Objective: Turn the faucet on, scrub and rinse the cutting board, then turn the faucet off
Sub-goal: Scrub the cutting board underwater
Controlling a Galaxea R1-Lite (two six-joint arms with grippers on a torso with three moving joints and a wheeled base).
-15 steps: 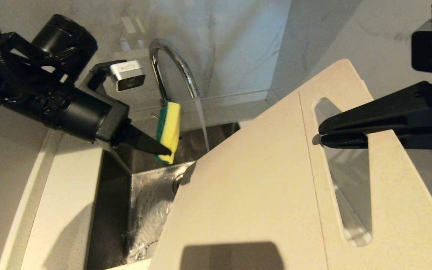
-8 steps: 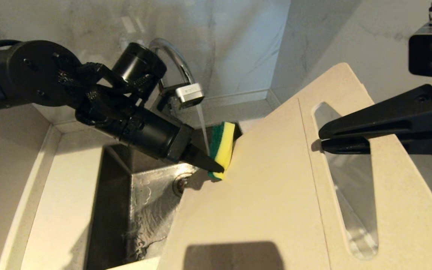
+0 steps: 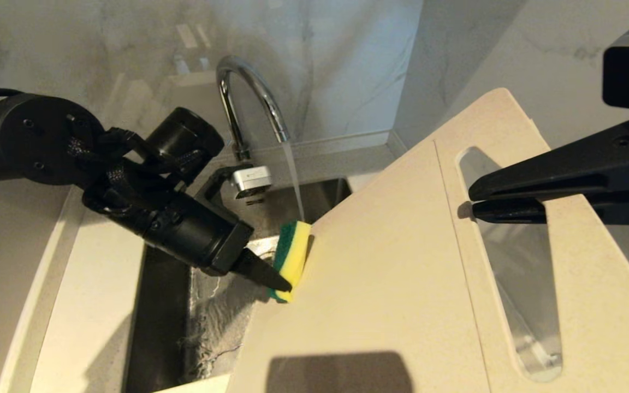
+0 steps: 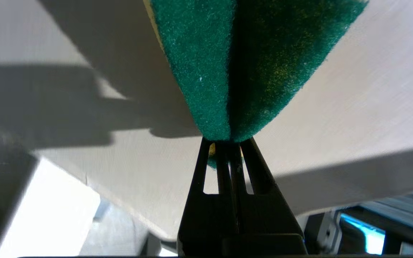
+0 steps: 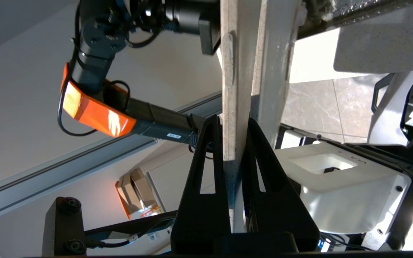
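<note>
The chrome faucet (image 3: 241, 95) runs, its stream falling into the sink behind the board. The cream-white cutting board (image 3: 391, 273) is held tilted over the sink, with my right gripper (image 3: 470, 203) shut on its edge beside the handle slot; the same grip shows edge-on in the right wrist view, gripper (image 5: 232, 123) clamping the board (image 5: 233, 89). My left gripper (image 3: 284, 285) is shut on a yellow-and-green sponge (image 3: 291, 257) pressed against the board's left edge. In the left wrist view the gripper (image 4: 228, 141) pinches the sponge (image 4: 235, 64), green side toward the camera, against the board (image 4: 353, 107).
The steel sink (image 3: 216, 305) lies below, wet, with the drain partly hidden by the left gripper. A pale counter (image 3: 90, 305) runs along its left side. Marble wall panels (image 3: 347, 60) stand close behind the faucet.
My left arm has carried the sponge from beside the spout over to the board's upper left edge, then down along that edge. The right gripper and board stayed nearly still.
</note>
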